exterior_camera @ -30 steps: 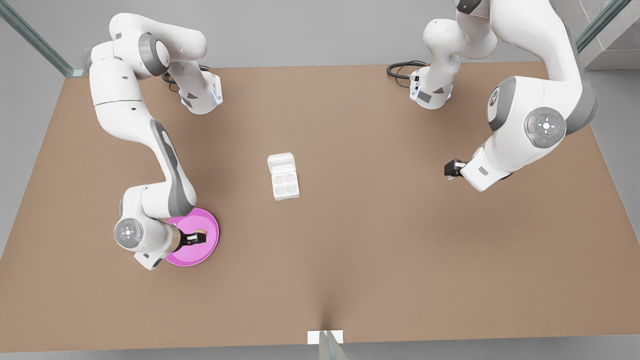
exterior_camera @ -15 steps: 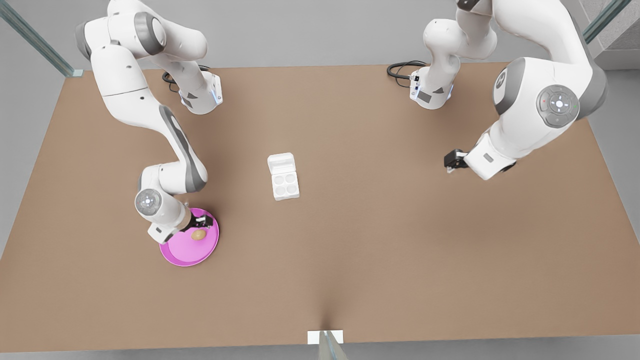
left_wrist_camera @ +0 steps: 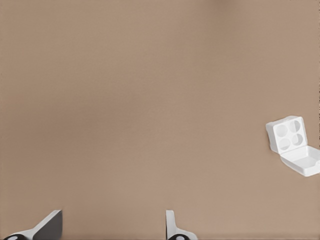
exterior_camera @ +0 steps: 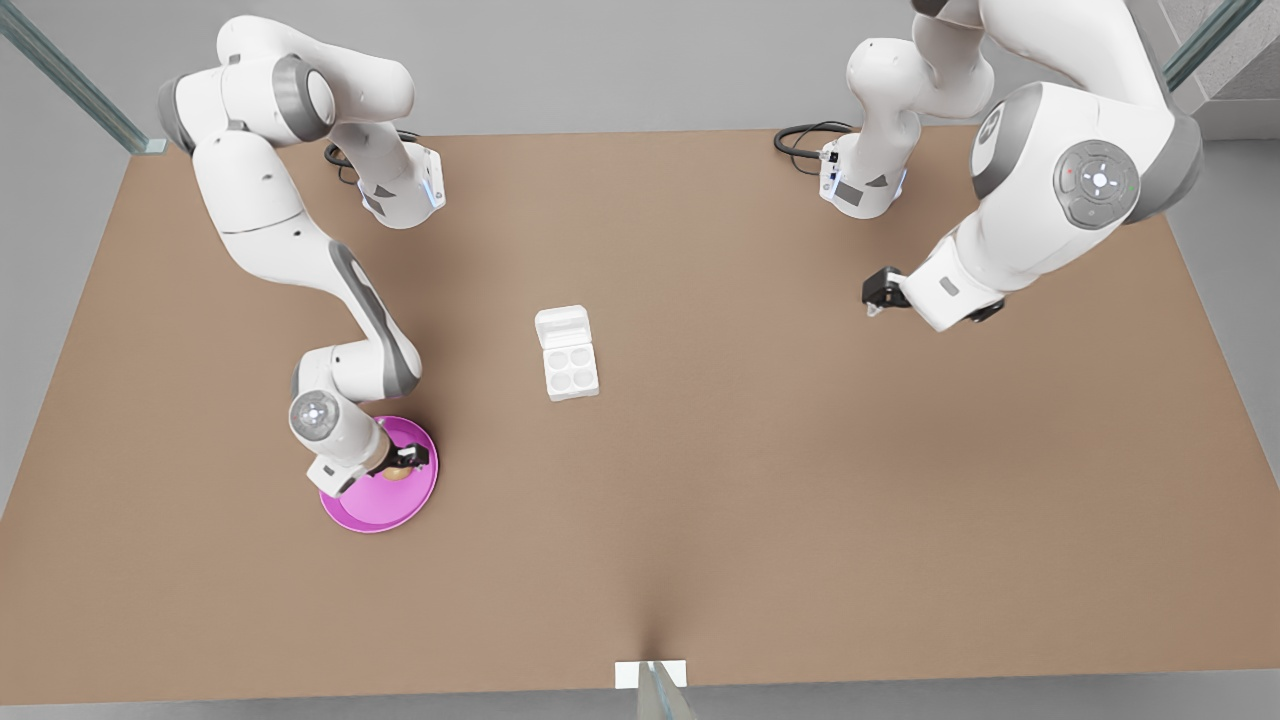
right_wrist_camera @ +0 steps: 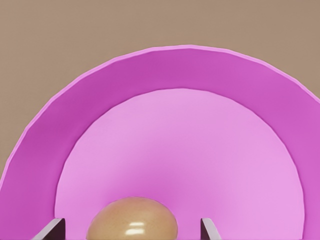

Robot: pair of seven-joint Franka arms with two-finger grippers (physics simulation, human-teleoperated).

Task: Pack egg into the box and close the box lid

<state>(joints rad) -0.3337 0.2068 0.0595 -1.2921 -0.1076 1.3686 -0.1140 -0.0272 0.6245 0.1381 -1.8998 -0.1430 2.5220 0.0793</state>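
Observation:
The tan-brown egg (right_wrist_camera: 132, 222) lies on the round pink plate (right_wrist_camera: 180, 65) at the front view's left. My right gripper (right_wrist_camera: 131, 229) hangs open over it, one finger on each side of the egg (exterior_camera: 398, 471), apart from it. In the front view this right gripper (exterior_camera: 406, 460) covers part of the egg. The white box (exterior_camera: 571, 372) sits mid-table with its four cups bare and its lid (exterior_camera: 562, 326) folded back flat. My left gripper (exterior_camera: 872, 293) hovers open at the front view's right, far from the box (left_wrist_camera: 286, 135), whose lid (left_wrist_camera: 303, 160) lies beside the cups.
The pink plate (exterior_camera: 372, 508) rests near the front view's left side of the brown table (exterior_camera: 760, 480). Both arm bases and a black cable (exterior_camera: 800, 138) stand along the far edge. A small white tab (exterior_camera: 630, 674) marks the near edge.
My right gripper pulled back off the egg half a second ago, then came back over it. The left arm has shifted toward the box and the far edge.

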